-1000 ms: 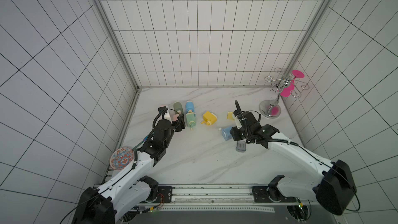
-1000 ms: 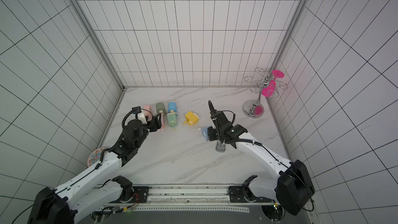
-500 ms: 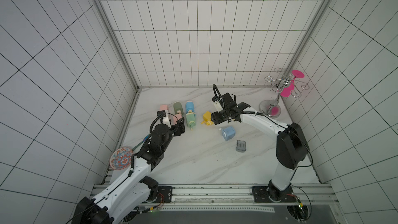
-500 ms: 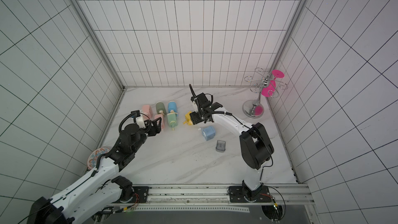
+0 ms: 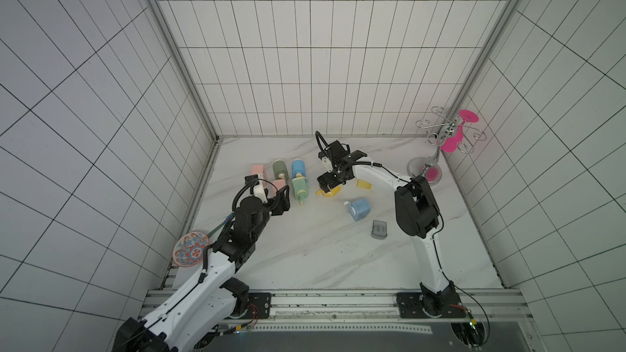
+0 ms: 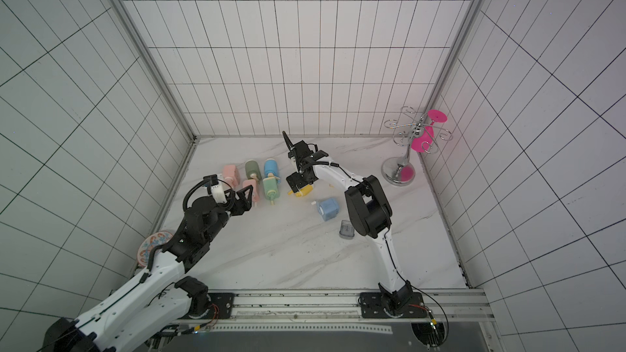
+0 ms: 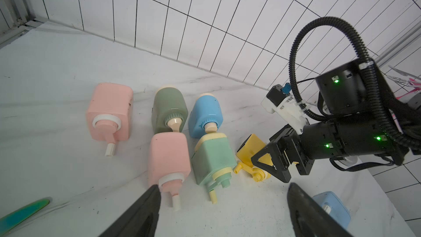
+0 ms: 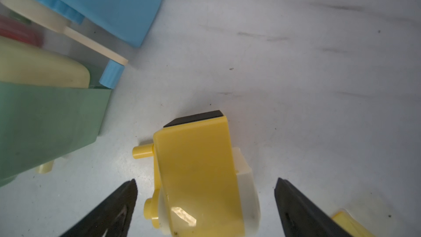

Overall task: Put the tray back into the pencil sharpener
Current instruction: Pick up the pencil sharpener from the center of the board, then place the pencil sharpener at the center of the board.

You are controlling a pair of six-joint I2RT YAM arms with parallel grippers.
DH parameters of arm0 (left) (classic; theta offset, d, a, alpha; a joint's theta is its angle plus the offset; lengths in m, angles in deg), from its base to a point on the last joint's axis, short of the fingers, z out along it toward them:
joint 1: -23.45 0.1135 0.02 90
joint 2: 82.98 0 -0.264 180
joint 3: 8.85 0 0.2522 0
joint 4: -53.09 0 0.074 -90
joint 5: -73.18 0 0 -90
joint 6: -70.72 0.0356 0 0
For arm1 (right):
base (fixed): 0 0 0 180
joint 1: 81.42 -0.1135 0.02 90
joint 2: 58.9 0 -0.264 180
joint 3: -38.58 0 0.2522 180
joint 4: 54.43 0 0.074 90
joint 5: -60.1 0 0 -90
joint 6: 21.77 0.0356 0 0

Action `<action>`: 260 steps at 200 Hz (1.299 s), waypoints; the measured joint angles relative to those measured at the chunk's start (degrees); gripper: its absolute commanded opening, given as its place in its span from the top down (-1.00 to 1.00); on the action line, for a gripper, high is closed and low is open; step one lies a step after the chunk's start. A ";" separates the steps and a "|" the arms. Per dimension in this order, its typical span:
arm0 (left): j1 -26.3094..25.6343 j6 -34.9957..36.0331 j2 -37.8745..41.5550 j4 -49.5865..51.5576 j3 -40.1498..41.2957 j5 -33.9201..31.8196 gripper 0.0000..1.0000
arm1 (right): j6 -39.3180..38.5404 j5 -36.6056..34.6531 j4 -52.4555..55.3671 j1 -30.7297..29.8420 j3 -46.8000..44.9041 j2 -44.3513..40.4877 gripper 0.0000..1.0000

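Pencil sharpener, yellow one (image 8: 196,174), lies on its side on the marble table (image 5: 305,259), just beside the mint sharpener (image 5: 299,188) at the end of the sharpener cluster. Its long axis runs straight away from the right wrist, crank end nearest the fingers, black-faced end farthest. Right gripper (image 8: 206,181) is spread wide and straddles the crank end across the narrow width, with a clear gap on both sides, so nothing is held. A small yellow piece (image 5: 364,183) sits near the sharpener, on the side away from the cluster and partly under the right arm. It is probably the tray, though its open side is too small to read. A grey tray-like part (image 5: 379,229) near the light-blue sharpener (image 5: 359,209) is well apart from both grippers. Left gripper (image 7: 223,185) is also open and empty, hovering by the pink sharpener (image 7: 168,158), farther from the yellow pair. The right arm is clearly nearer — closing across the body looks like the next call.
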 measured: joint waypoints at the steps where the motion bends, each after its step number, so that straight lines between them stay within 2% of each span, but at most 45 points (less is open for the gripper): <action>1: 0.00 0.00 0.02 0.00 0.00 0.07 -0.76 | -0.02 0.02 0.15 0.00 0.28 0.24 -0.94; 42: 0.04 0.00 0.81 0.17 0.00 0.37 -0.76 | 0.57 -0.26 3.15 -0.02 4.37 3.74 -0.77; 74: 0.07 0.00 1.11 0.44 0.02 0.46 -0.76 | 1.42 0.15 4.44 -0.02 4.37 4.04 -0.70; 155: 0.07 -0.70 1.11 0.48 0.02 0.66 -0.75 | 4.04 2.21 4.96 -2.64 3.21 3.04 -0.29; 183: 0.07 -0.92 1.62 0.94 0.02 0.70 -0.75 | 6.05 1.84 4.37 -5.11 -2.43 -1.51 -0.14; 233: 0.09 -2.43 3.15 2.19 0.02 0.09 -0.75 | 10.80 1.49 -0.55 -9.75 -17.90 -17.22 -0.05; 260: 0.33 -4.94 3.37 3.50 0.02 -2.32 -0.73 | 14.53 0.81 -4.55 -13.35 -24.22 -22.53 0.00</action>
